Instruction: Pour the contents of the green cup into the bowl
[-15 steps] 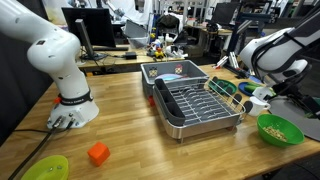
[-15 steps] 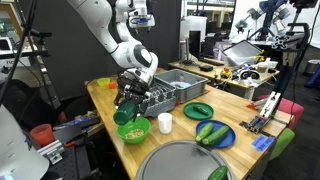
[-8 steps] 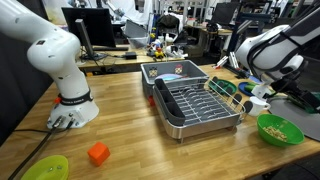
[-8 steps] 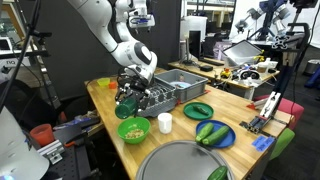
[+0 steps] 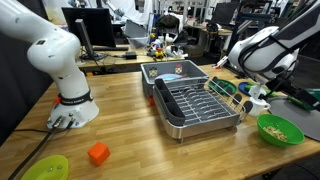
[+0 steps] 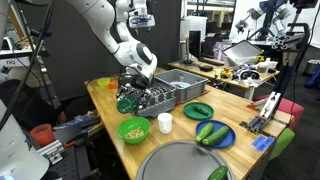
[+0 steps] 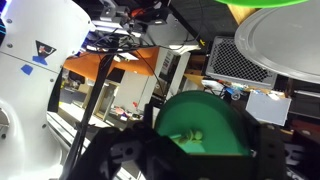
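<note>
Wooden worktop (image 5: 130, 125) in a cluttered lab, with desks and monitors behind. One bowl (image 6: 134, 129) sits lower left of centre. One green cup (image 6: 125, 103), seemingly tilted, hangs just above it, pinched by the tool (image 6: 128, 98). There is also one white cup (image 6: 165, 122), one dish rack (image 5: 195, 105) and one orange block (image 5: 97, 153).

The tabletop (image 5: 130, 110) is smooth pale wood with a slight sheen. On it, the rack (image 5: 200, 105) is dull grey metal, wire over sheet. Near the rack, the bowl (image 5: 279, 129) looks like glossy plastic, and the green cup (image 6: 126, 101) like smooth plastic. The arm (image 5: 50, 45) has a glossy white shell.
</note>
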{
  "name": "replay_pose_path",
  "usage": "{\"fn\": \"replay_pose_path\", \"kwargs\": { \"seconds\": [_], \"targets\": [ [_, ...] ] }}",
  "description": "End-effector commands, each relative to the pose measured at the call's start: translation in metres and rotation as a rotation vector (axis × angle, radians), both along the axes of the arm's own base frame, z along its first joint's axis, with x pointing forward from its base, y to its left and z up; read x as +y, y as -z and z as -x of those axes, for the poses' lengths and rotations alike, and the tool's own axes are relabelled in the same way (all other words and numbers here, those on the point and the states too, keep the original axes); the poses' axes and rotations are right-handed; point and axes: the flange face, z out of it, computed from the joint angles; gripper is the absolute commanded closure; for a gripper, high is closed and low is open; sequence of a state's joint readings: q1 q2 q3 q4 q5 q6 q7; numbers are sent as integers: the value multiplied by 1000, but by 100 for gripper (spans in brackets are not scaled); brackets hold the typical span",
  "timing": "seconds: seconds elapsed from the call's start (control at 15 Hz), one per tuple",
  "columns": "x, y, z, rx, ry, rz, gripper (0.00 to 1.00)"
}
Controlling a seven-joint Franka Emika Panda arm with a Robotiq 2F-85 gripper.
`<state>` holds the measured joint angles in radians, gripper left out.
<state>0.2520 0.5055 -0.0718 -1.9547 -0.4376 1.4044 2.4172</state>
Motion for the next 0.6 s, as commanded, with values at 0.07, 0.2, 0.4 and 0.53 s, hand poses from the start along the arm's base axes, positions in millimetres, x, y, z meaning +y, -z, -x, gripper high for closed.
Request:
{"fn": "replay_pose_path", "kwargs": {
  "seconds": [0.07,0.2,0.4,0.53],
  "targets": [
    [1,13,-5,59,36,93,48],
    [1,20,-5,87,45,101,48],
    [0,28,-7,110,47,109,48],
    [0,25,-10,113,51,109,48]
  ]
}}
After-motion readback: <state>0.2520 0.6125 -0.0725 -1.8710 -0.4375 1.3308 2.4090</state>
